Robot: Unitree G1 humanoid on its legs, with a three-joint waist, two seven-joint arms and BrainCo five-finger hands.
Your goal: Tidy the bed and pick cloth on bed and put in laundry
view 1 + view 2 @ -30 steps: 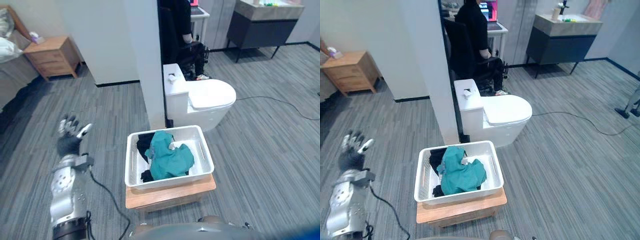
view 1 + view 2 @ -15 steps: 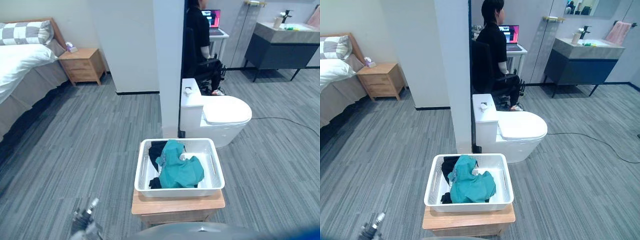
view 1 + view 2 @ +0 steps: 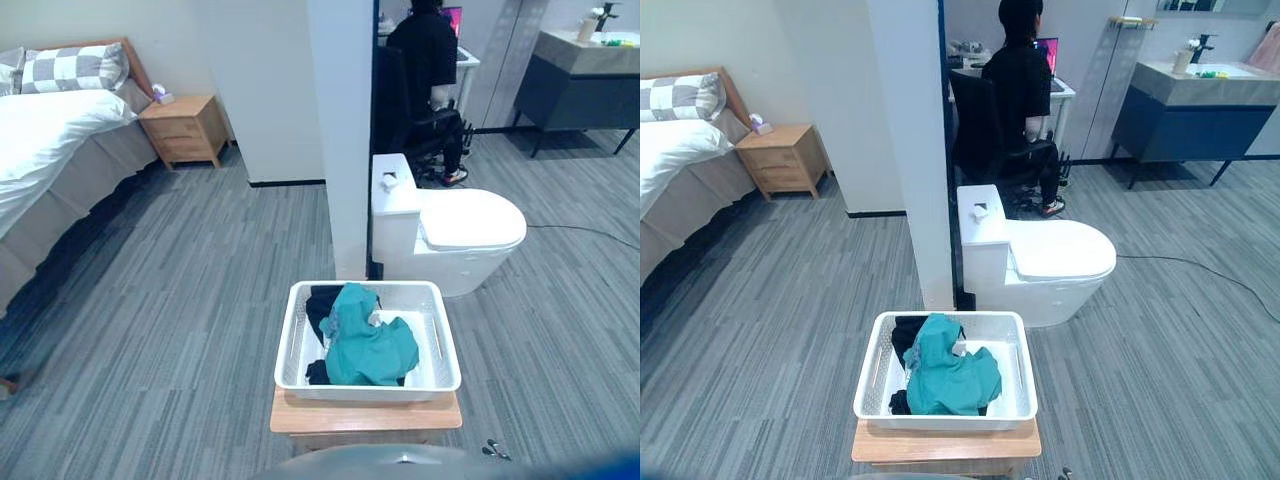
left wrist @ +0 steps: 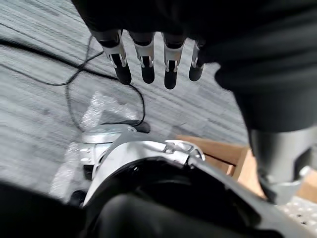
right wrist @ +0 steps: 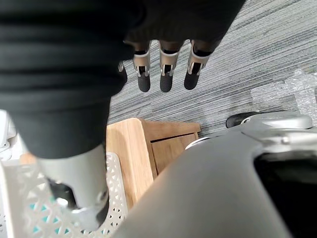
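A white laundry basket [image 3: 294, 335] stands on a low wooden stool [image 3: 365, 412] just in front of me. A teal cloth [image 3: 370, 347] lies in it on top of a dark cloth [image 3: 322, 300]. The bed [image 3: 45, 145] with a white sheet and a checked pillow [image 3: 76, 67] is at the far left. My left hand [image 4: 146, 58] hangs beside the stool over the floor, fingers straight and holding nothing. On the other side of the stool my right hand [image 5: 166, 65] also hangs with straight, empty fingers; the basket's wall [image 5: 22, 218] shows beside it.
A white pillar [image 3: 345, 130] rises behind the basket, with a white toilet [image 3: 460, 225] to its right. A person [image 3: 425, 50] sits on a dark chair beyond. A wooden nightstand [image 3: 187, 128] stands by the bed. Grey floor stretches between bed and basket.
My left arm, raised at the lower left a second ago, has dropped out of the eye views. The camera has lifted and turned, bringing the bed into view. The basket's contents have not changed.
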